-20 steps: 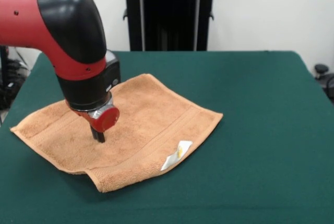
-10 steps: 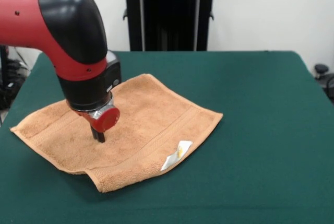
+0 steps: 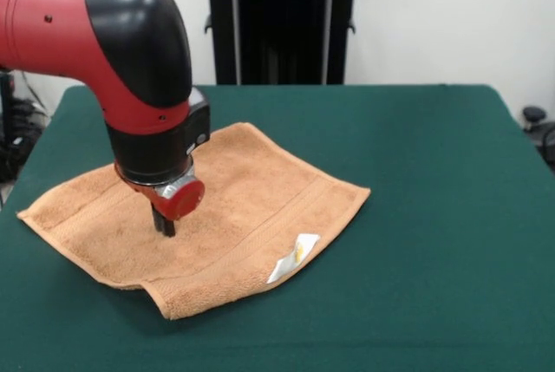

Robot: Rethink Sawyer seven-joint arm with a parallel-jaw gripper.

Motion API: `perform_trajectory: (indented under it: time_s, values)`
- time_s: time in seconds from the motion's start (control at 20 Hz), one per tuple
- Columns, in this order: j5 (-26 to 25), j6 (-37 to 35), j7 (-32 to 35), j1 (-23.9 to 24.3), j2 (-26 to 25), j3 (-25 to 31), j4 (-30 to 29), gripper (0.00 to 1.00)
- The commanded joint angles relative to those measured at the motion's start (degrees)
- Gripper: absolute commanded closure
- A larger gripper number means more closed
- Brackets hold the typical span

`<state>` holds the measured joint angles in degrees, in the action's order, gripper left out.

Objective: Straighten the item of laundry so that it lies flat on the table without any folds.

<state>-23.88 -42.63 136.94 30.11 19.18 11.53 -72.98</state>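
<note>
Hovering: claw (image 3: 164, 230) down at the towel (image 3: 234, 207), tips at or just above the terry, contact unclear
Claw state: closed, dark fingers together below the red wrist cap (image 3: 180, 198)
Towel: spread under and around the claw on the green table (image 3: 434, 216), mostly flat
Fold: edge nearest the camera, below-right of the claw, turned over into a thick lip
Label: white label (image 3: 293, 257) with yellow mark, right of the claw on that edge
Arm: enters from upper left

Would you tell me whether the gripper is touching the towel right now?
Touching, it appears: in the front view the gripper tip meets the towel with no visible gap.
</note>
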Motion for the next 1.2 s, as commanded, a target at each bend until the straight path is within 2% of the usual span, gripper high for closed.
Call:
perform_trajectory:
  time_s: [0.05, 0.55, 0.9, 1.2]
  values:
    - [-1.6, 12.96, 10.96, -3.29, -12.01, -3.25, -6.2, 1.0]
    - [1.81, 16.11, 11.47, -4.58, -11.59, -5.88, -10.75, 1.0]
    - [2.63, 16.32, 8.13, -3.43, -9.72, -7.66, -14.79, 1.0]
    - [1.18, 17.72, 3.76, -1.44, -8.66, -8.93, -17.66, 1.0]
